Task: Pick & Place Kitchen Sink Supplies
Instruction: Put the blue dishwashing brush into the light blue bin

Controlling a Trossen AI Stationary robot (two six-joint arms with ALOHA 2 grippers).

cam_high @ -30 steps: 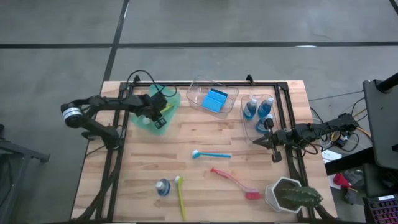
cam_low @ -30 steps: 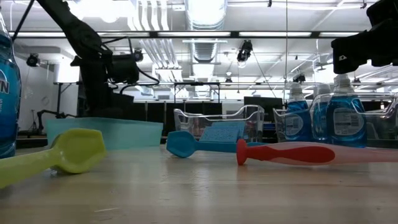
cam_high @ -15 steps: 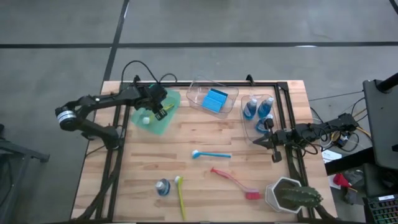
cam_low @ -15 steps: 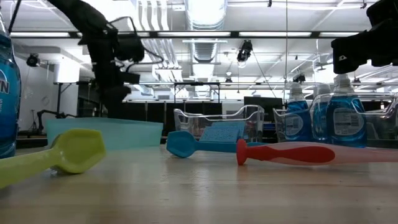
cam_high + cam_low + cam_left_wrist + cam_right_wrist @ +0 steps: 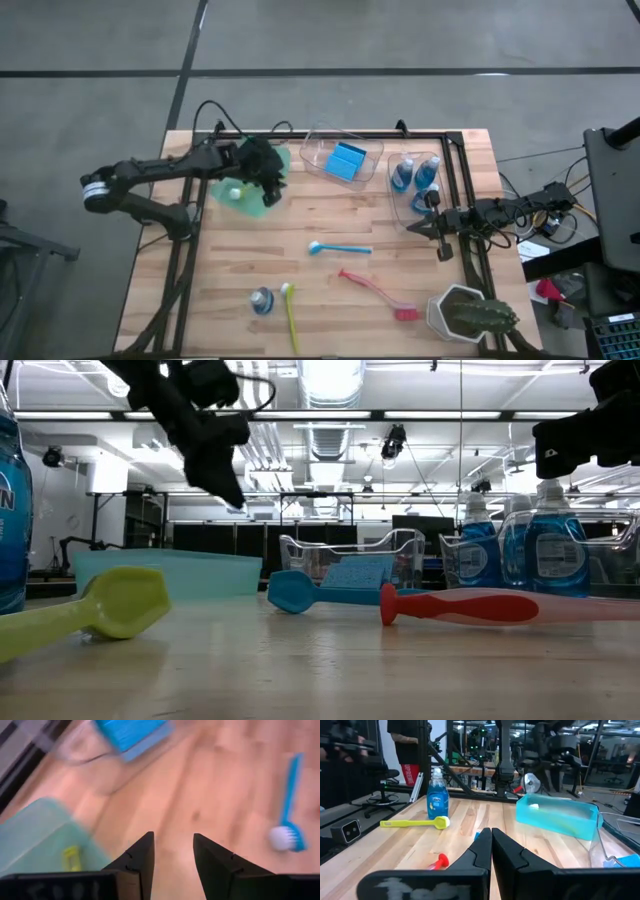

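Observation:
My left gripper [image 5: 271, 190] hangs open above the near right corner of the green bin [image 5: 232, 196], well above its rim in the low view [image 5: 232, 495], touching nothing. A small yellow-green piece [image 5: 71, 858] lies in that bin. My right gripper [image 5: 418, 228] waits shut beside the clear bin holding three blue bottles [image 5: 414, 174]. A blue sponge [image 5: 347, 160] sits in another clear bin. On the table lie a blue brush [image 5: 340, 248], a red brush [image 5: 378, 292], a yellow-green brush [image 5: 290, 315] and a blue bottle [image 5: 262, 300].
A cactus in a white pot [image 5: 465, 312] stands at the near right corner. A black frame [image 5: 455, 190] runs along the table's far and side edges. Bare wood lies between the bins and the brushes, around the table's middle.
My left gripper has risen out of the green bin to well above its rim, shifting slightly toward the table's right and tipping forward. The brushes, bottles and right arm have stayed put.

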